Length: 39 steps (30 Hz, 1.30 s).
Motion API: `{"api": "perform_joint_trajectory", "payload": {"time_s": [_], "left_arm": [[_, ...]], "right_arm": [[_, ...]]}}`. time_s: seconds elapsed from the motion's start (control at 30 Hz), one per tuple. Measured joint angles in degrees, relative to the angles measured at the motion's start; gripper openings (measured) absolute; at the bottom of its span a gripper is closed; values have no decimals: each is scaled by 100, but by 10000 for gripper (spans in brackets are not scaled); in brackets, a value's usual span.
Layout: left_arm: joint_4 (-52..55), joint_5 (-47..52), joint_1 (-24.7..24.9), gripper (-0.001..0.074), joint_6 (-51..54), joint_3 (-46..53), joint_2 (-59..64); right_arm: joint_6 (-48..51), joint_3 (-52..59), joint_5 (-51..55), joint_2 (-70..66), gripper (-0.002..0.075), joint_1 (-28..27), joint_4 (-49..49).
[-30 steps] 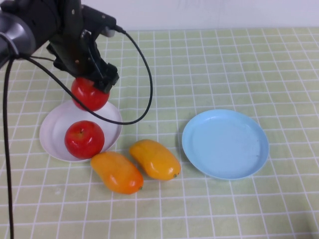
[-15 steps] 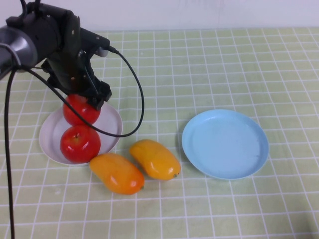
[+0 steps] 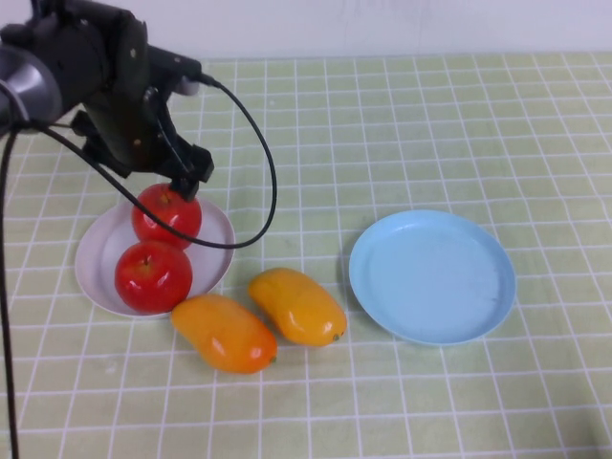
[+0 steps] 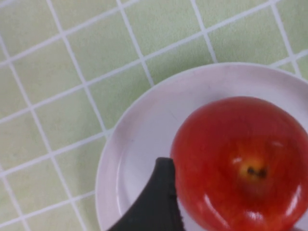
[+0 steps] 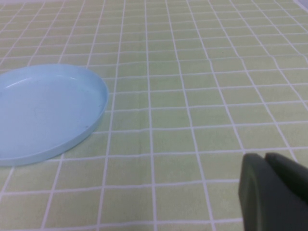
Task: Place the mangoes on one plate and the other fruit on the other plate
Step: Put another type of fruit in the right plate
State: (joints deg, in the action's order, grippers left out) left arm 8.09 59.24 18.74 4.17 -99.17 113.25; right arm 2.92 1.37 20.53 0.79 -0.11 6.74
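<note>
Two red apples lie side by side on the white plate (image 3: 96,251) at the left: a near apple (image 3: 153,276) and a far apple (image 3: 167,213). My left gripper (image 3: 180,187) hangs just above the far apple (image 4: 240,163), open, with one dark finger (image 4: 161,202) beside the fruit and the other out of view. Two orange mangoes (image 3: 223,331) (image 3: 297,305) rest on the cloth in front of the white plate. The light blue plate (image 3: 432,276) sits bare at the right. My right gripper (image 5: 267,161) is shut on nothing, low over the cloth beside the blue plate (image 5: 45,110).
A green checked cloth (image 3: 402,124) covers the table. The left arm's black cable (image 3: 266,182) loops over the white plate's far side. The right arm is outside the high view.
The left gripper lowered the second apple onto the white plate beside the first, let go of it and rose slightly. The first apple was nudged towards the left.
</note>
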Motion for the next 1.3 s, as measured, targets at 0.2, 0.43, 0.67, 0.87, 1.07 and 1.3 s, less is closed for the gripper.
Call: {"api": "perform_joint_trajectory", "payload": {"time_s": [0.2, 0.43, 0.67, 0.87, 1.07, 1.3], "left_arm": [[34, 280, 151, 654, -36, 0, -685], [-16, 378, 466, 156, -83, 476, -1734], [-46, -706, 468, 13, -273, 2259, -3111], [16, -1574, 468, 5, -640, 4000, -4346], [-93, -2613, 468, 4, -1108, 5616, -5814], [-142, -2824, 468, 4, -1495, 6903, -7280]], "right_arm": [[0, 0, 0, 0, -16, 0, 0], [0, 0, 0, 0, -16, 0, 0], [0, 0, 0, 0, -16, 0, 0], [0, 0, 0, 0, -16, 0, 0], [0, 0, 0, 0, -15, 0, 0], [0, 0, 0, 0, -15, 0, 0]]}}
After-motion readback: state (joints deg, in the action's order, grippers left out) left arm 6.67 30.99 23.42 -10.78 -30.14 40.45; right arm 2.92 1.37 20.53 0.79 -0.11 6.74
